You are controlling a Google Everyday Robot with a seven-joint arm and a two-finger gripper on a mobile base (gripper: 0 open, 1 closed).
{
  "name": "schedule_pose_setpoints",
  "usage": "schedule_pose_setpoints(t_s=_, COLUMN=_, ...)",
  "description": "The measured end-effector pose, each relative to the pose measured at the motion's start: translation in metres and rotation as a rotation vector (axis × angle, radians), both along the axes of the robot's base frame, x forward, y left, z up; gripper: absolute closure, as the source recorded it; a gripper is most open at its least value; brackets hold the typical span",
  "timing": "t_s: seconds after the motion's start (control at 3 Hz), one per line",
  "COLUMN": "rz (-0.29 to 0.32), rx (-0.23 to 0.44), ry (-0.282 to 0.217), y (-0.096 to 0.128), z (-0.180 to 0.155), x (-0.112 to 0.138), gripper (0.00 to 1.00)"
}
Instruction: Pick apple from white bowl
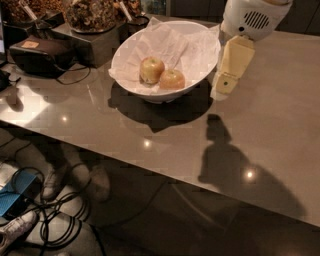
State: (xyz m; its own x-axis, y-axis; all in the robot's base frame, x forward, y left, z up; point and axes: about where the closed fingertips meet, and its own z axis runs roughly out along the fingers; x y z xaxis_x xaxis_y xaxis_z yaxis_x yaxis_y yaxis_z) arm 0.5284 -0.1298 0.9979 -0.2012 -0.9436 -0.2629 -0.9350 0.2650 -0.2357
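Observation:
The white bowl [200,70], wide and lined with crinkled white paper, sits on the grey table at upper centre. Inside it lie two apples side by side: the orange-red apple [172,79] on the right and a paler yellow apple [151,69] on the left. My gripper [220,92] hangs from the white arm housing at the upper right, just beside the bowl's right rim and above the tabletop, to the right of the apples. It holds nothing that I can see.
The grey table [280,115] stretches right and toward me. A black box [37,55] with cables and containers of snacks [90,15] stand at the back left. Cables and shoes lie on the floor below the table edge.

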Motion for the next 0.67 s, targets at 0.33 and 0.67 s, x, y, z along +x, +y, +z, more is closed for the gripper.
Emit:
schedule_pose_setpoints(t_s=0.33, rz=0.002, rx=0.008, ry=-0.009, y=0.001, z=0.001, x=0.002, gripper=0.00)
schedule_pose_setpoints(t_s=0.67, rz=-0.029, rx=0.066, ry=0.015, y=0.011, z=0.001, x=0.018, gripper=0.00)
